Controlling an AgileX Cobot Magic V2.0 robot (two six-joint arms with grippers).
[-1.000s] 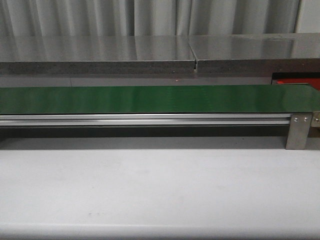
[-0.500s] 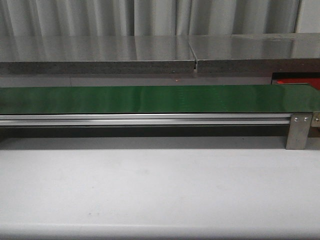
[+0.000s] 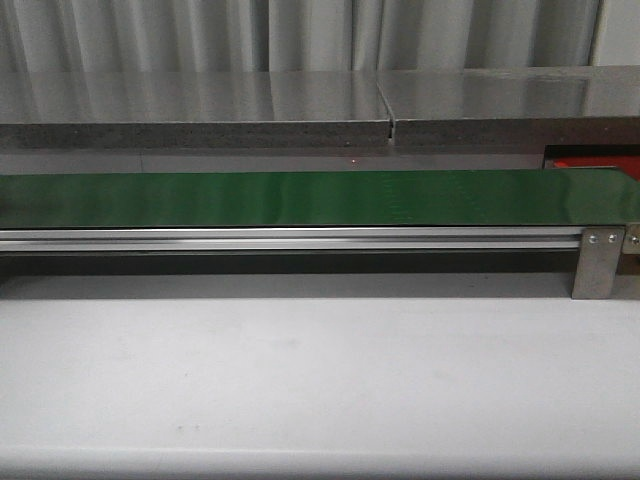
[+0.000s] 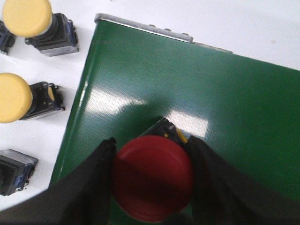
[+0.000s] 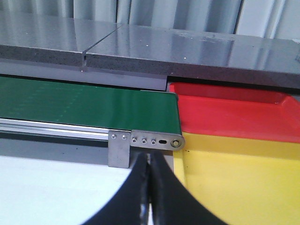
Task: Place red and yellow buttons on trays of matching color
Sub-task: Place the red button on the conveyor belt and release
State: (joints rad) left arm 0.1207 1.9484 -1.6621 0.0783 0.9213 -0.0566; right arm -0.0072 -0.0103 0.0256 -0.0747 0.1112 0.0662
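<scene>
Belt (image 4: 187,93) underlies left claw (image 4: 152,183) gripping red button (image 4: 152,183); right claw (image 5: 150,183) closed, empty.

We see pale pleated curtain (image 3: 300,35) across back. Grey speckled counter (image 3: 200,105) below it, seam (image 3: 390,125) right of centre, soft glare on top. White table (image 3: 320,380) in front, faintly scuffed. Light even, diffuse.

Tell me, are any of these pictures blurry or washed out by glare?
Left wrist view: bright glare patches on the green belt; the red button between the left gripper fingers is soft, out of focus. Right wrist view: the right gripper fingers are dark and blurred up close; red tray and yellow tray look sharp. Front view: dim, soft sheen along the belt.
</scene>
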